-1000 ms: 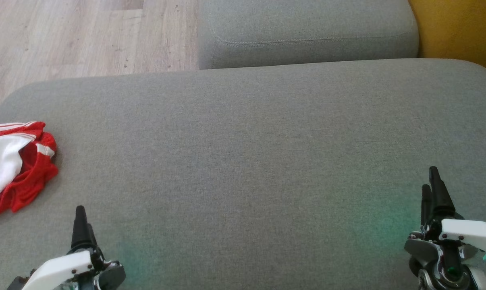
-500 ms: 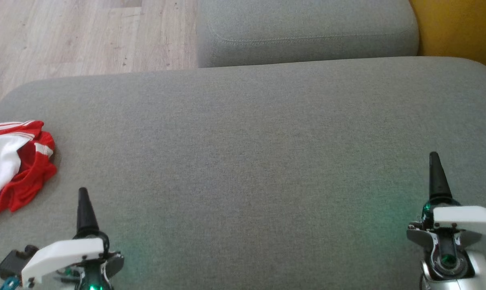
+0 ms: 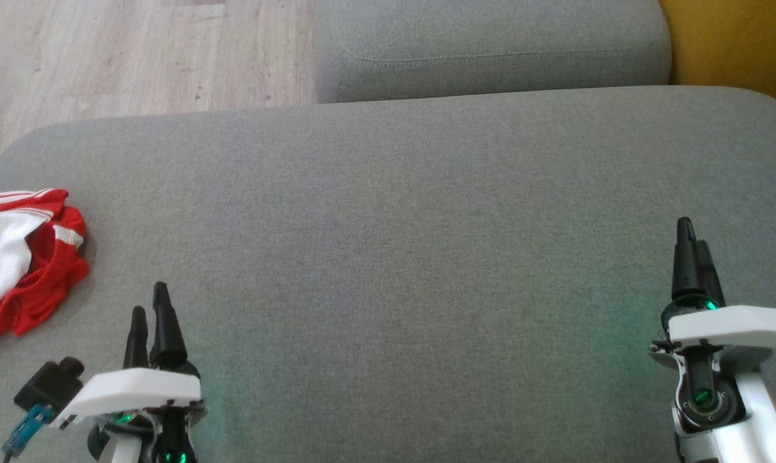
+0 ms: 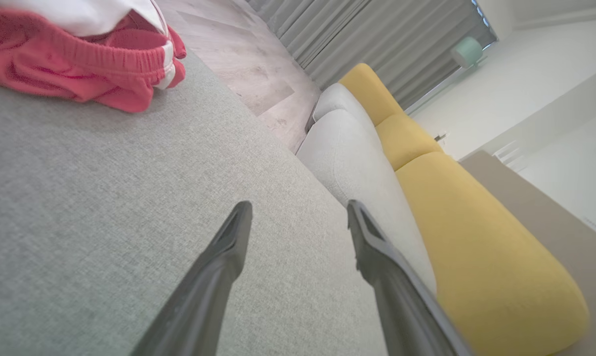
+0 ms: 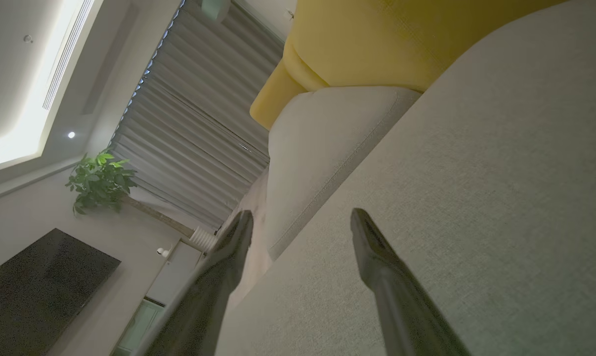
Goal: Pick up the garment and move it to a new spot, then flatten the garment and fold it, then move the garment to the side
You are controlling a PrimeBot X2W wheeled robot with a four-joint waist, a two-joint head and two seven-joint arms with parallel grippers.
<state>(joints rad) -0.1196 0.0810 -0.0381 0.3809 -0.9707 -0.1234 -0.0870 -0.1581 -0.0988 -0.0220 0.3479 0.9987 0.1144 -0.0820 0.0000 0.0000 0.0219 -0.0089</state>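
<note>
The garment (image 3: 21, 257), a crumpled heap of red and white cloth, lies at the left edge of the gray sofa seat (image 3: 394, 257), partly cut off by the side of the head view. The left gripper (image 3: 150, 305) hovers near the front left corner, fingers spread and empty, close to the garment but apart from it.

The step in hand looks like the first pick. The left gripper would do well to swing left, come down over a raised fold such as the red waistband, and pinch one bunch of cloth without digging into the soft upholstery.

The right gripper (image 3: 693, 235) hangs by the front right corner, well apart from the garment, also spread and holding nothing. The bare middle of the seat seems a good spot for laying the garment out.

Past the far edge are a pale wood floor (image 3: 137, 58), a second gray cushion (image 3: 491, 51) and a yellow cushion (image 3: 735, 45). Gray curtains (image 5: 194, 113), a plant (image 5: 98, 183) and a dark screen (image 5: 41, 282) stand further back.
</note>
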